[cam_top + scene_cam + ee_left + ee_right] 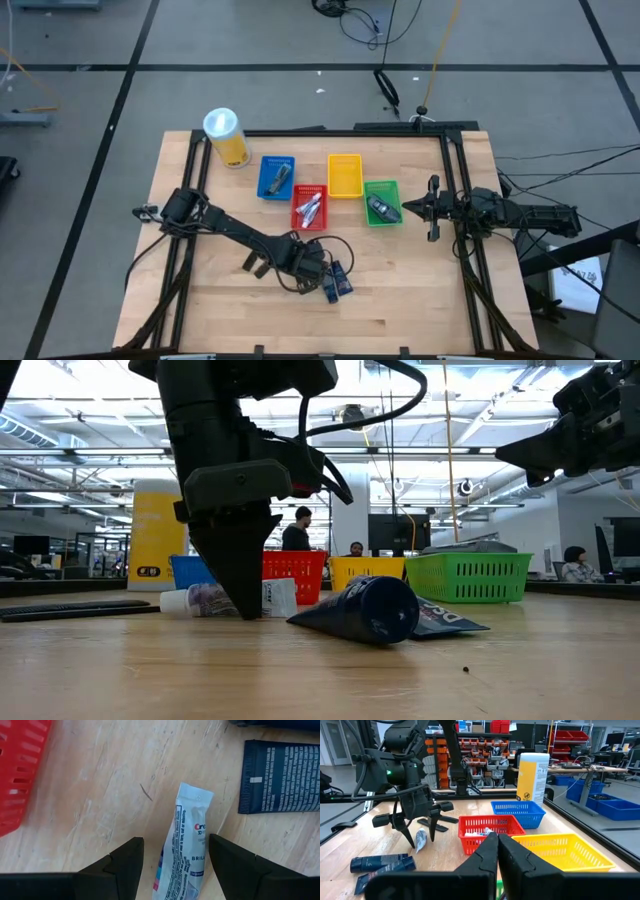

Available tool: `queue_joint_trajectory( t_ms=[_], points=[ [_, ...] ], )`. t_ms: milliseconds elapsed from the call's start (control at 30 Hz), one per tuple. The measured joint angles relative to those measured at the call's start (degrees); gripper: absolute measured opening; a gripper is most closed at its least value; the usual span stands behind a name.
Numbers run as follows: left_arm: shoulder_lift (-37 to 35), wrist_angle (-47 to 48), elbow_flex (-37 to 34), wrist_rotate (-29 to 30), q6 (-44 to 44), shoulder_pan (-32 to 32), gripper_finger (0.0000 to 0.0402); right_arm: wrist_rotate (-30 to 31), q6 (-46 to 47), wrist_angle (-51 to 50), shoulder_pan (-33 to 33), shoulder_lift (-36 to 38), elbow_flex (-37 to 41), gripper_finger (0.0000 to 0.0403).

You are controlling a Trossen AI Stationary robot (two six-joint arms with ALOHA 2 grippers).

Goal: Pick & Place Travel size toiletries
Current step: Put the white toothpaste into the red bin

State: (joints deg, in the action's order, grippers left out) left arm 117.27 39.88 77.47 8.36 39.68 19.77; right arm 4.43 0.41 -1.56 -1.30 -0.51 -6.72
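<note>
We see the wooden table [400, 290] under an open workshop hall. The left gripper [172, 865], just in front of the red basket [309, 207], stands partly open, tips down on the table, straddling a white mini tube [184, 845] without closing on it. The tube lies flat, crimped end pointing away from the gripper. Dark blue tubes [337, 283] lie just beside it. The right gripper [497, 851], fingers together and empty, hovers beside the green basket [381, 203].
</note>
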Motion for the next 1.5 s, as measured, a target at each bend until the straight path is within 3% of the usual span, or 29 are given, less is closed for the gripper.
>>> queue_joint_trajectory(
  t_ms=[167,500,700,933,1267,1500],
  points=[
    [0.0,0.6,0.0,-0.8,0.0,0.0,0.0215,0.0,0.0,0.0,0.0,0.0,0.0,0.0004],
    [0.0,0.4,0.1,-2.4,0.5,0.1,0.0094,0.0,0.0,0.0,0.0,0.0,0.0,0.0004],
    [0.0,0.4,0.1,-2.4,0.9,0.0,0.0053,0.0,0.0,0.0,0.0,0.0,0.0,0.0004],
    [0.0,0.5,0.1,-2.2,0.0,0.0,0.0033,0.0,0.0,0.0,0.0,0.0,0.0,0.0004],
    [0.0,0.5,0.0,-2.3,0.3,0.0,0.0043,0.0,0.0,0.0,0.0,0.0,0.0,0.0004],
    [0.0,0.5,0.0,-2.2,0.2,0.0,0.0028,0.0,0.0,0.0,0.0,0.0,0.0,0.0004]
  ],
)
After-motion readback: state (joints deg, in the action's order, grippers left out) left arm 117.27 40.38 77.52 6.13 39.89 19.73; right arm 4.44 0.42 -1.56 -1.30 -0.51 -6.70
